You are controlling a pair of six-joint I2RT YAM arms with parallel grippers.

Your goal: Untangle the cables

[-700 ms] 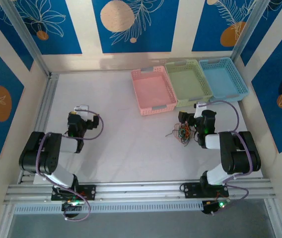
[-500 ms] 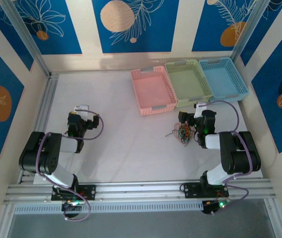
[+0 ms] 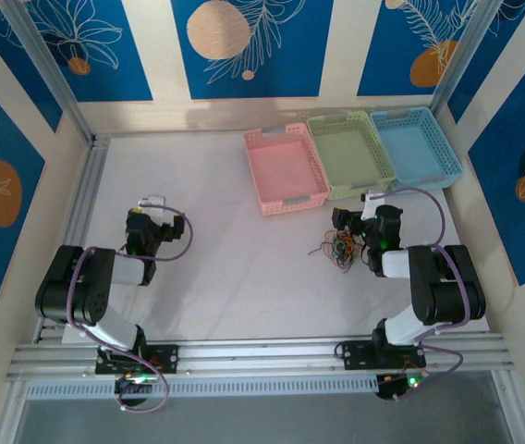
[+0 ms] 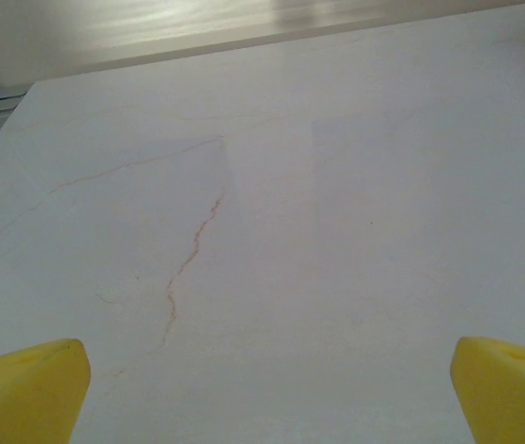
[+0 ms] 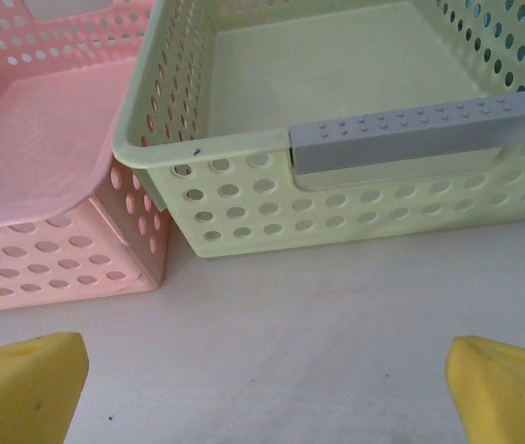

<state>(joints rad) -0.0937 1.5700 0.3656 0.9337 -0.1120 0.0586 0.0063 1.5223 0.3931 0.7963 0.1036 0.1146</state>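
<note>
left pincer (image 4: 264, 393): standing wide open, gripping nothing, over bench (image 4: 272, 185) | right pincer (image 5: 264, 388): standing wide open, facing green basket (image 5: 209, 148) | cables (image 3: 339, 248): lying in 1 clump on bench, just beside right pincer

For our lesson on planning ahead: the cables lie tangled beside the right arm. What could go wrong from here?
1. The cables form one tight clump; tugging a single wire could tighten the knot or drag the lot.
2. The open right pincer faces the green basket, not the clump, so swinging round might sweep wires away.
</note>
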